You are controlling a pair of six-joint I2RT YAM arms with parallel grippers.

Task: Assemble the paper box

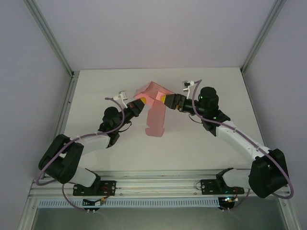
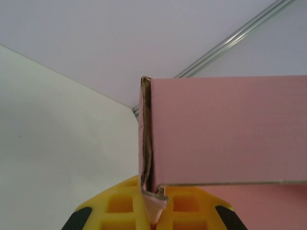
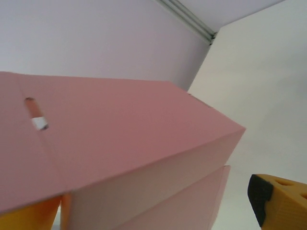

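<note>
The box (image 1: 152,92) is sitting just above the centre of the top view, lifted off the table (image 1: 192,153) and half formed: its upper part is already folded into a hollow shape, while a long flap (image 1: 156,122) is trailing down toward the middle of the frame, not yet folded in.

The left gripper (image 1: 135,107), just left of the box, is clenching on it. In the left wrist view the yellow fingers (image 2: 120,206) at the bottom centre are pinching the lower end of a doubled pink edge (image 2: 146,143) that is rising straight up the middle of the frame. That grip is probably acting as the anchor, holding the box up and steady so the other arm has something to work against.

The right gripper (image 1: 169,101), just right of the box, is standing wide open and grasping nothing. In the right wrist view the pink wall is running between its jaws, with one finger (image 3: 280,203) showing at the lower right, clear of the box corner. It seems to be straddling the box, either to press a side in or to take a fresh hold.

The paper is thin, so a one-point pinch is likely letting it sag or twist.
</note>
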